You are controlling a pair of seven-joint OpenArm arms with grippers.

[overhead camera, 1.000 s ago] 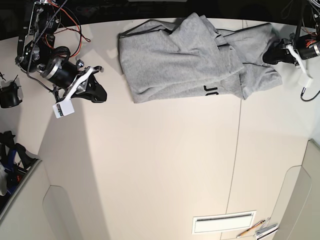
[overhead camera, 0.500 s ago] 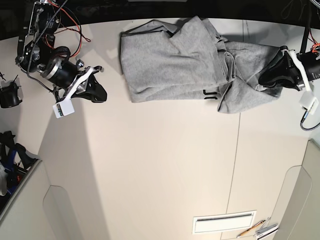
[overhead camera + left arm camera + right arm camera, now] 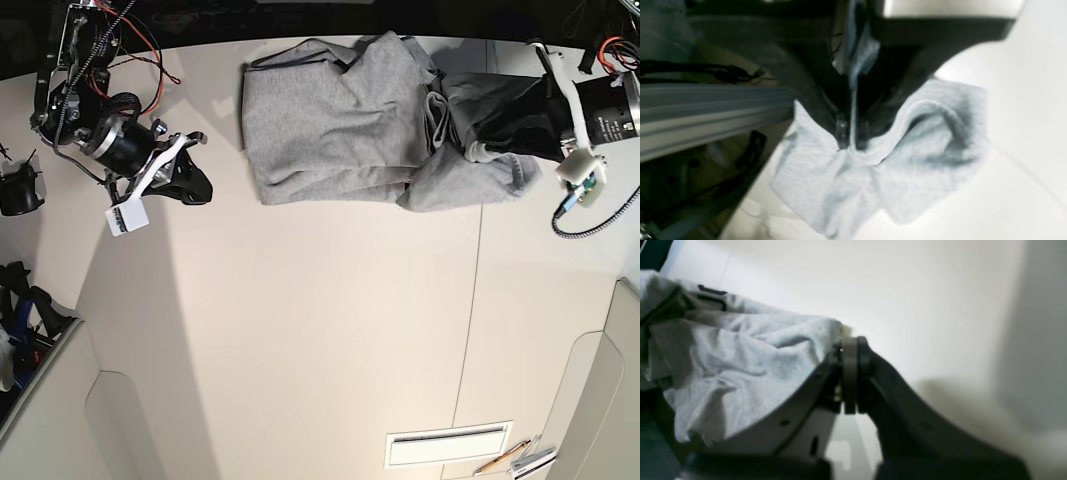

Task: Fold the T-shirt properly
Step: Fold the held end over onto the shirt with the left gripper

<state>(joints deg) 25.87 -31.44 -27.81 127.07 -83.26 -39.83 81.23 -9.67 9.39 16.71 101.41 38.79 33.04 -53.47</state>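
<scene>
The heather-grey T-shirt lies crumpled at the far edge of the table, its right part bunched and lifted. My left gripper is at the right of the base view, shut on a fold of that right part. In the left wrist view the jaws pinch the grey cloth, which hangs below them. My right gripper rests left of the shirt, apart from it, shut with nothing between its fingers. The right wrist view shows its closed tips, with the shirt and a bit of black print beyond them.
A white slotted plate and pencils lie near the front right. A seam runs down the pale tabletop. A black holder and cables sit at the left edge.
My left gripper has moved up and toward the middle with the shirt's right part, lifting it. The black print no longer shows in the base view. The right arm has not moved.
</scene>
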